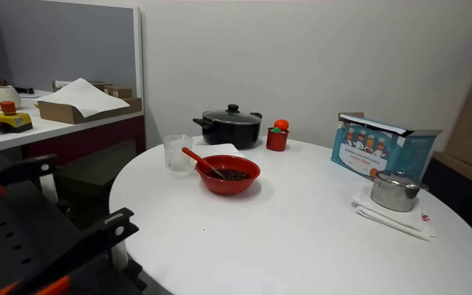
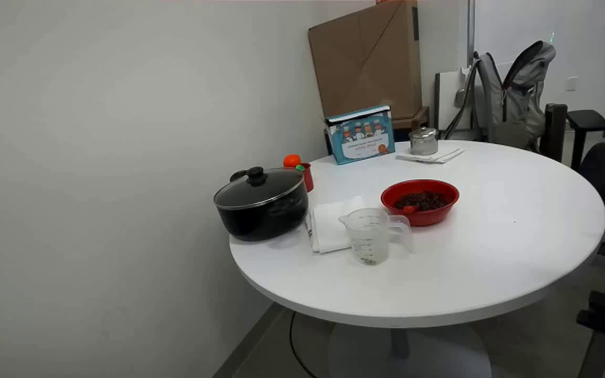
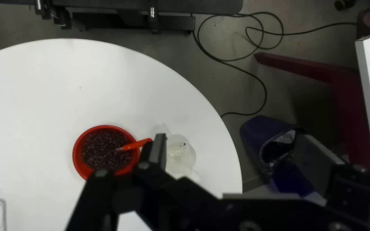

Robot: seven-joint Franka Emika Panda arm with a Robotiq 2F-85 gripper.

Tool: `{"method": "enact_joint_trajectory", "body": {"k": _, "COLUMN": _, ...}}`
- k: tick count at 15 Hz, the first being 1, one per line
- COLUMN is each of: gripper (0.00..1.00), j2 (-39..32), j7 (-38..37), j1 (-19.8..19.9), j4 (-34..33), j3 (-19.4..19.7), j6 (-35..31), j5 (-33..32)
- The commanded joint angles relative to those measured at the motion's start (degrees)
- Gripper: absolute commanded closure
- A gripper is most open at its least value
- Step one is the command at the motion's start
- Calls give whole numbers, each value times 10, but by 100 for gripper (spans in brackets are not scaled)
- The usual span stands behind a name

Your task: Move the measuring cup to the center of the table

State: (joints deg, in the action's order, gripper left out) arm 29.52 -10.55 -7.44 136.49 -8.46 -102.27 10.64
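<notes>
The clear, whitish measuring cup (image 1: 176,153) stands upright on the round white table (image 1: 301,237), near its edge. In an exterior view the cup (image 2: 368,239) shows its printed scale, with its handle pointing towards the red bowl (image 2: 423,216). In the wrist view my gripper (image 3: 236,157) is open and empty, high above the table (image 3: 43,89). One finger stands between the red bowl (image 3: 79,154) and the cup (image 3: 183,155) in that picture and covers part of the cup's side; the other finger lies over the floor beyond the table edge. Neither exterior view shows the gripper.
The red bowl holds dark beans and a red-handled spoon (image 1: 197,158), close beside the cup. A black lidded pot (image 1: 232,129), a white cloth (image 2: 330,226) and a small red cup (image 1: 277,140) stand nearby. A blue box (image 1: 367,151) and steel pot (image 1: 393,196) stand farther off.
</notes>
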Motion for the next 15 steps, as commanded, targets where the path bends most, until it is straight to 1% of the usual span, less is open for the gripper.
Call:
{"method": "enact_joint_trajectory", "body": {"k": 1, "gripper": 0, "j2": 0, "j7": 1, "j1": 2, "j4": -1, "j3": -2, "j6": 1, "j5": 1}}
{"method": "enact_joint_trajectory", "body": {"k": 10, "gripper": 0, "j2": -7, "j7": 8, "j1": 0, "j4": -3, "j3": 1, "j6": 0, "j5": 7}}
{"method": "enact_joint_trajectory", "body": {"k": 14, "gripper": 0, "j2": -31, "j7": 53, "j1": -8, "j4": 5, "j3": -12, "j6": -57, "j5": -24}}
{"method": "enact_joint_trajectory", "body": {"k": 15, "gripper": 0, "j2": -34, "j7": 54, "j1": -9, "j4": 12, "j3": -17, "j6": -84, "j5": -25}}
